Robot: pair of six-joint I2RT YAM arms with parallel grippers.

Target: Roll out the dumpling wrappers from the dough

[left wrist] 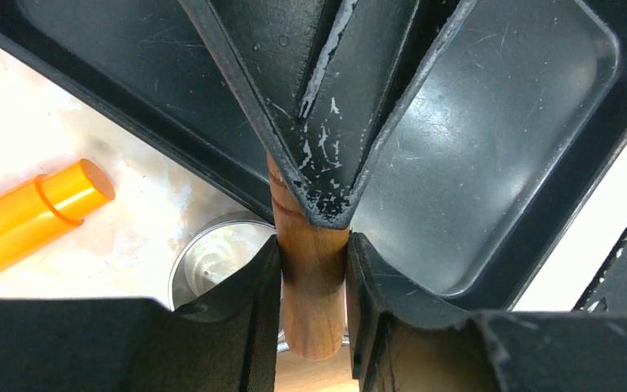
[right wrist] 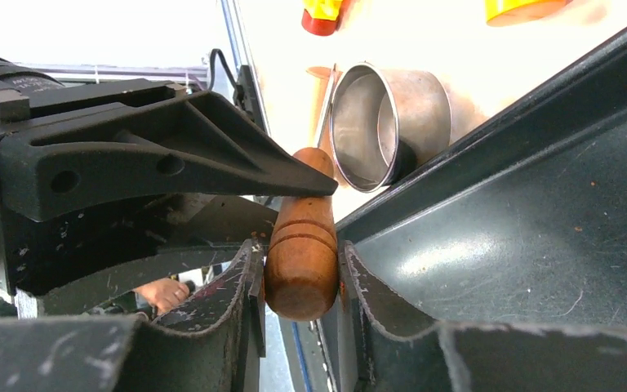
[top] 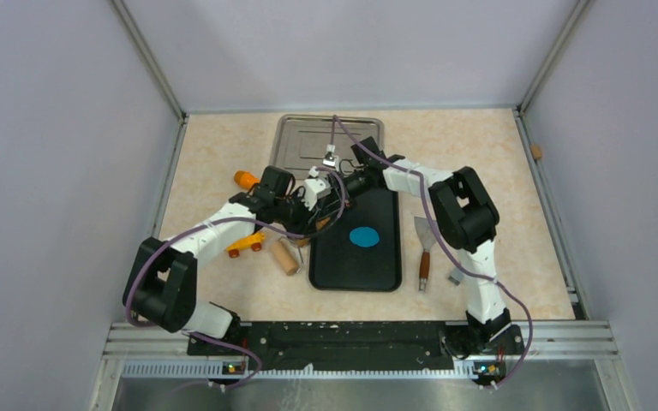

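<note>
Near part of tabletop: short wooden roller [top: 287, 255] lies just off the left edge of the black tray [top: 355, 276]. A scraper [top: 424, 248] with a wooden grip lies just off the tray's right edge.

Dough [top: 365, 237]: flat blue oval, lying mid-tray, apart from both arms.

Further back, over the tray's far left corner, the two arms meet. Left gripper [left wrist: 314, 260] is opening around a wooden handle [right wrist: 300, 253], a finger to each side. Right gripper [right wrist: 300, 263] is clamped on the same handle at its rounded end. The handle is ridged and brown.

Just beyond the tray's left edge, on the tabletop, sits a metal ring [right wrist: 384, 122]. An orange cylinder [top: 245, 180] lies farther left.

Far edge, centre: metal tray [top: 300, 141].
</note>
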